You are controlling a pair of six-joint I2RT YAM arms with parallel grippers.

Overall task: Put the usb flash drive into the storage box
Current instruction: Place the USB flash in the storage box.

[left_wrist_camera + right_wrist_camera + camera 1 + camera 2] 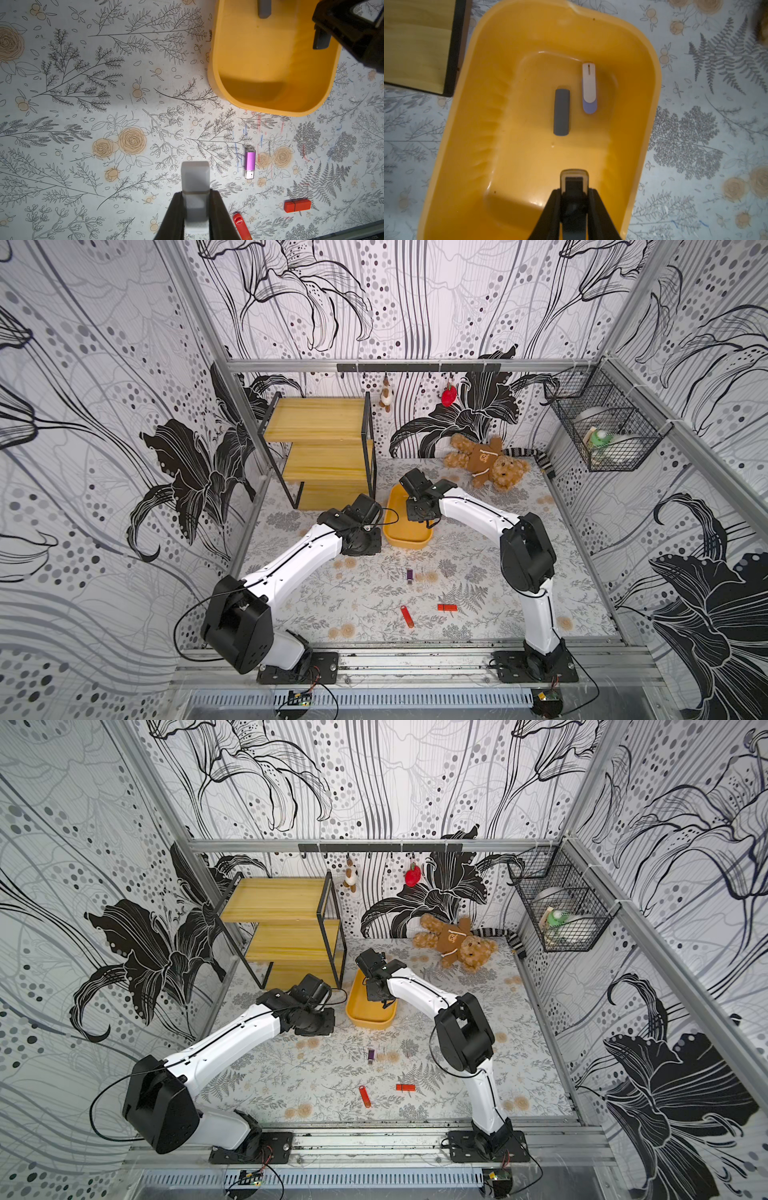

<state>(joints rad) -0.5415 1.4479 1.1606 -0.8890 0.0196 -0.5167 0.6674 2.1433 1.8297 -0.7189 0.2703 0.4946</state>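
Flash drive [573, 182] is gripped, half hidden, by right gripper [574, 192] over yellow box [649, 87]; left gripper [195, 178] is closed on a small white object above floral table [83, 128]; walls [124, 414] are flower-patterned.

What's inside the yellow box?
Inside the storage box, two flash drives lie side by side but apart: a dark grey drive and a white-and-purple drive. The right gripper hangs over one end and hides a bit of the floor there.

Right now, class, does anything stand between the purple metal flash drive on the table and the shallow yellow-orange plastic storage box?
Nothing lies between them: only bare floral cloth separates the purple metal flash drive from the yellow-orange plastic storage box. Above the box, though, the right gripper hangs, jaws shut on a small dark object.
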